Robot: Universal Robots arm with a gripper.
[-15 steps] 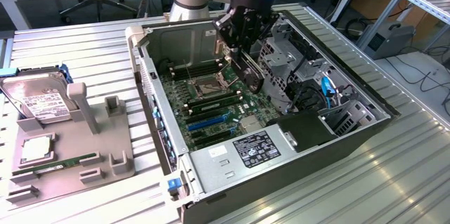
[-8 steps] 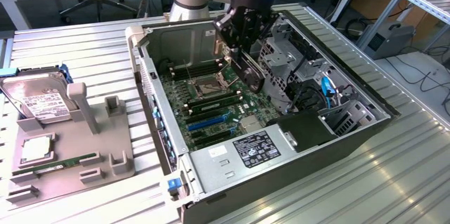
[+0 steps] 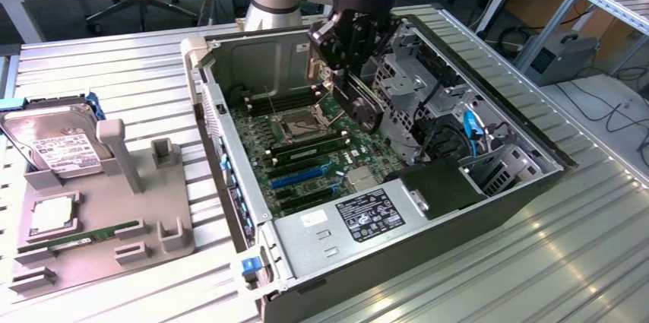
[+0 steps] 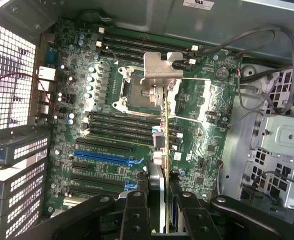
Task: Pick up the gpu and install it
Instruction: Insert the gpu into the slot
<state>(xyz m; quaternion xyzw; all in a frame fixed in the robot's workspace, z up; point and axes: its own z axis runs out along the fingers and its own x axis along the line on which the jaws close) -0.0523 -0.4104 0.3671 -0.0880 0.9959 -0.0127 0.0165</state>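
Hanging inside the open computer case, the gpu is held by the gripper, whose jaws are clamped on the card from both sides. The card is carried on edge above the green motherboard and is not seated in any slot. In the exterior view its black fan face is turned away from the drive cage on that view's right. In the wrist view the card is seen edge-on between the two black fingers, with its silver bracket at the far end, over the CPU socket. The blue expansion slot is noted just beside the card's line; contact cannot be told. A power supply with a black label is recorded at the near end of the case. On the exterior view's left, well apart from the case, a grey fixture is recorded with a hard drive leaning in it and a green memory stick standing on edge in it.
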